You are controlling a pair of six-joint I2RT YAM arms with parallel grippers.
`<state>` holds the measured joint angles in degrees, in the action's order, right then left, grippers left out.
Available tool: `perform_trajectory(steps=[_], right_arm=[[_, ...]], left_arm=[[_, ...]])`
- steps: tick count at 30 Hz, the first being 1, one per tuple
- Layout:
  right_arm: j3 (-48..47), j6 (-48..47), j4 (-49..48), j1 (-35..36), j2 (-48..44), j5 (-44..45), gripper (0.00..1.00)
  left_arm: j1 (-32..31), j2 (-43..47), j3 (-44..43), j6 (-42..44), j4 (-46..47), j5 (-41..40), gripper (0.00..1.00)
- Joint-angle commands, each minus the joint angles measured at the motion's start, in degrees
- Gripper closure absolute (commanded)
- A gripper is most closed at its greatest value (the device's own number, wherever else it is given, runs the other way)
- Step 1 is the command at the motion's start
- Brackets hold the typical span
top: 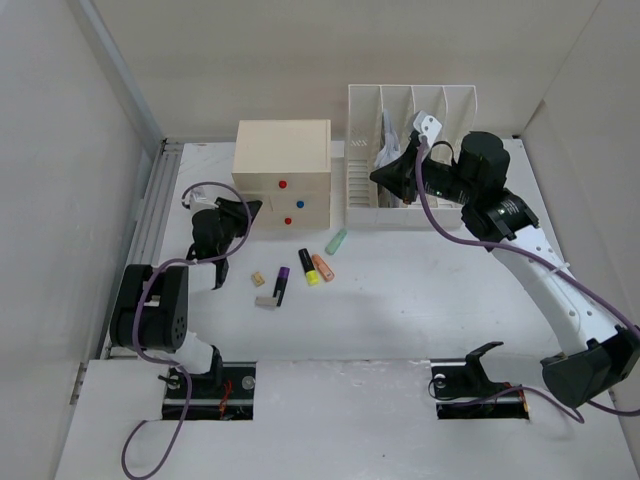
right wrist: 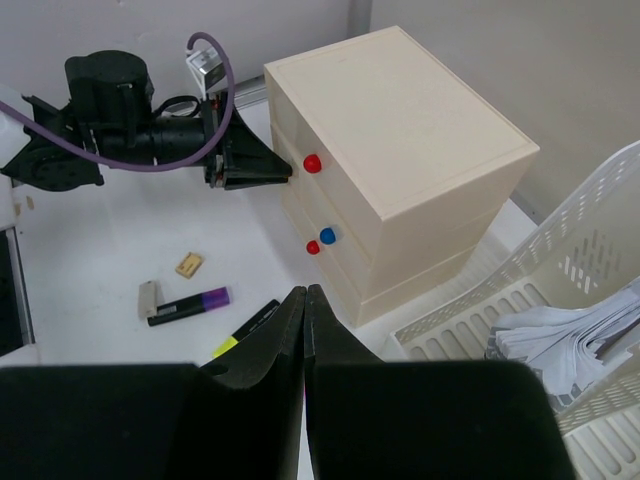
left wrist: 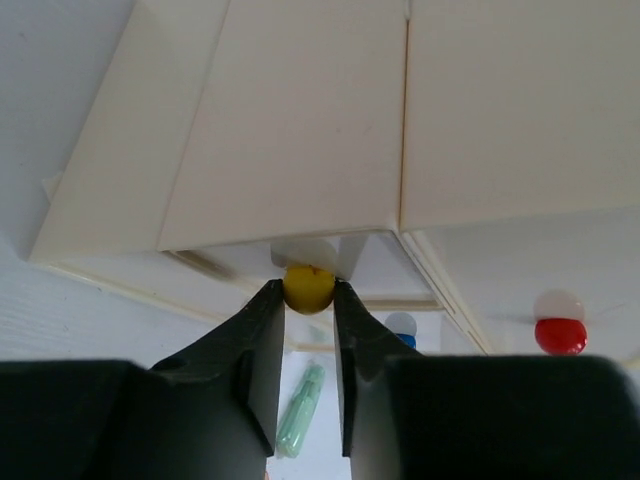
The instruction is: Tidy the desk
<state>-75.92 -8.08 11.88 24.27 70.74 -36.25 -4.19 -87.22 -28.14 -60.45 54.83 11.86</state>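
Observation:
The white desk (top: 420,300) carries a cream drawer box (top: 282,160) and a white slotted file rack (top: 410,150). My left gripper (top: 252,208) is at the box's front left. In the left wrist view it (left wrist: 308,290) is shut on a yellow knob (left wrist: 308,287) under the box's edge. My right gripper (top: 376,176) hovers in front of the rack. Its fingers (right wrist: 304,292) are shut on nothing. Loose on the desk lie a green marker (top: 336,241), an orange marker (top: 322,267), a yellow-tipped marker (top: 308,266) and a purple-tipped marker (top: 281,285).
A tan eraser (top: 258,279) and a small grey piece (top: 267,301) lie by the markers. The box front has red (top: 283,184), blue (top: 298,203) and red (top: 288,220) knobs. Papers (right wrist: 570,335) stand in the rack. A grooved rail (top: 150,220) runs along the left edge.

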Motion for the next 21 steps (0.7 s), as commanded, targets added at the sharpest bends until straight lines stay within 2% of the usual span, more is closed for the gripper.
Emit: perform_trajectory(steps=[1,7,18,21], right_arm=[[0.1,0.5,-3.3,-0.5,-0.5,-0.8,0.94],[0.1,0.5,-3.3,-0.5,-0.5,-0.8,0.94],[0.1,0.5,-3.3,-0.5,0.0,-2.9,0.94],[0.1,0.5,-3.3,-0.5,0.0,-3.6,0.94]], left_arm=[[-0.3,-0.4,-1.9,0.2,5.5,-0.6,0.86],[-0.3,2.0,1.1,0.2,6.2,-0.6,0.94],[-2.8,16.5,15.6,0.2,4.5,-2.2,0.94],[-3.3,20.9,16.7,0.7,1.9,-2.9,0.94]])
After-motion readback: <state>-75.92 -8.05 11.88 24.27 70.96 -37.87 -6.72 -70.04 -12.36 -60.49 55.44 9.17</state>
